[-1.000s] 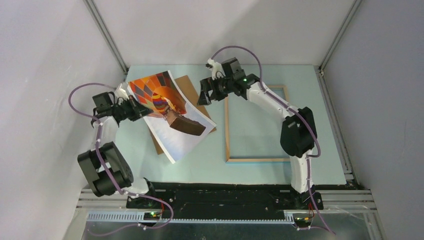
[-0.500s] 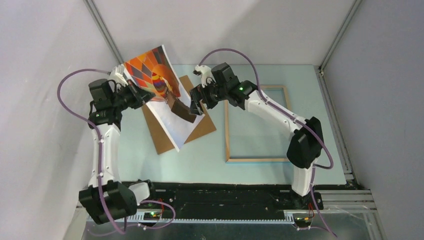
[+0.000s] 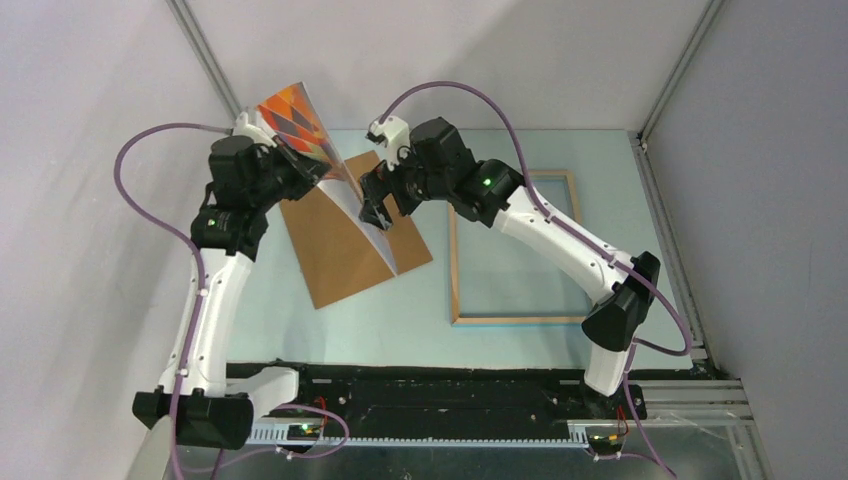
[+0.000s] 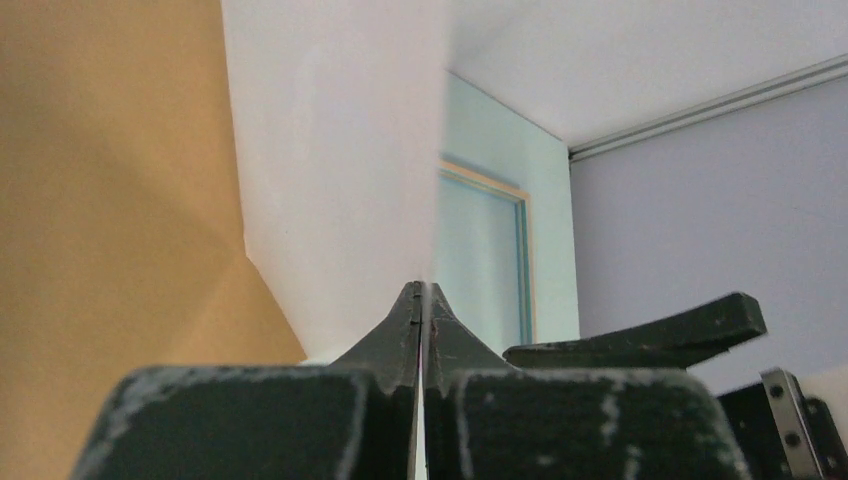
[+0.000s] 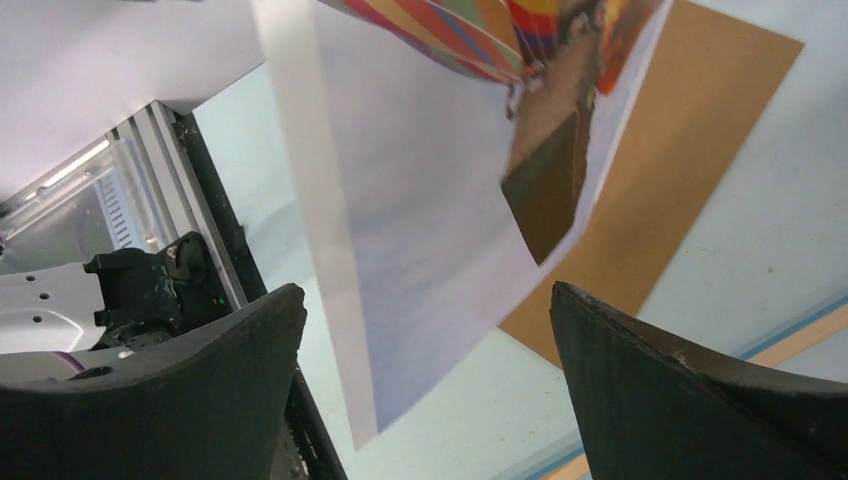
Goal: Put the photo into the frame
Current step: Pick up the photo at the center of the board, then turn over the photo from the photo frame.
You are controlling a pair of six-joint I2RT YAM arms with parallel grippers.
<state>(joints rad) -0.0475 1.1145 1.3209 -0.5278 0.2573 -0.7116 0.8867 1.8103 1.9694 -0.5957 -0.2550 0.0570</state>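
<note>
The photo (image 3: 298, 118) hangs in the air at the upper left of the top view, turned almost on its edge above the brown backing board (image 3: 340, 255). The left gripper (image 4: 420, 300) has its jaws closed on one edge of the sheet, probably to offer the free side. The right gripper (image 5: 425, 295) hovers just beside the photo, jaws wide open and holding nothing, likely to receive it. The frame (image 3: 455, 270) lies flat on the table (image 3: 400, 310), right of centre.
</note>
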